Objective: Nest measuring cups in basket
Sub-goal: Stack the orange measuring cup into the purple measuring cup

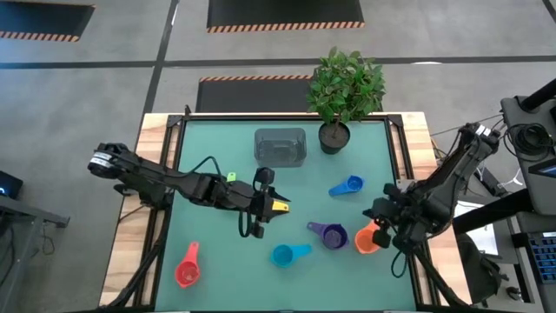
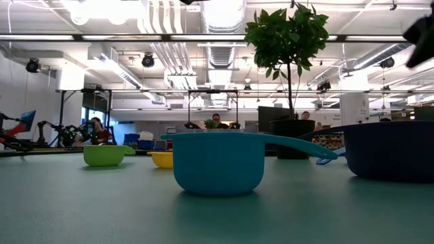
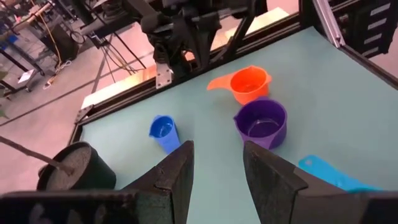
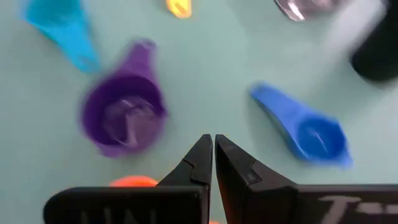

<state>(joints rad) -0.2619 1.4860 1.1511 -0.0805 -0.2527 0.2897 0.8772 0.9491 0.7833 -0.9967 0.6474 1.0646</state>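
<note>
**Desk:** What is on the worktop (image 1: 208, 139) from above?

**Photographer:** A green mat, with the grey basket (image 1: 280, 146) at the far edge beside a dark pot holding a leafy plant (image 1: 345, 87). The basket looks empty, though its translucent walls make that hard to confirm. The measuring cups lie scattered: a red cup (image 1: 187, 269) at the near left, a teal-blue cup (image 1: 287, 254) near the middle, a purple cup (image 1: 330, 234) just beside it, an orange cup (image 1: 367, 238) to the right, and a darker blue cup (image 1: 347, 187) farther back.

**Desk:** And the arms?

**Photographer:** The left gripper (image 1: 268, 209) is over the centre of the mat, its fingers (image 3: 177, 180) standing apart in its own wrist view with nothing seen between them. A yellow cup (image 1: 279, 207) lies right at its tip, a green cup (image 1: 232, 177) just behind along the arm. Whether the yellow one is touched, I cannot tell.

**Desk:** The right side?

**Photographer:** The right gripper (image 1: 385, 211) hovers just beside the orange cup, fingers (image 4: 200, 163) pressed together on nothing. Its wrist view looks down on the purple cup (image 4: 123, 118) and the darker blue cup (image 4: 311, 134).

**Desk:** From table height?

**Photographer:** The teal-blue cup (image 2: 218, 161) fills the foreground, upright, with the green (image 2: 104, 154) and yellow (image 2: 162, 159) cups standing behind it.
</note>
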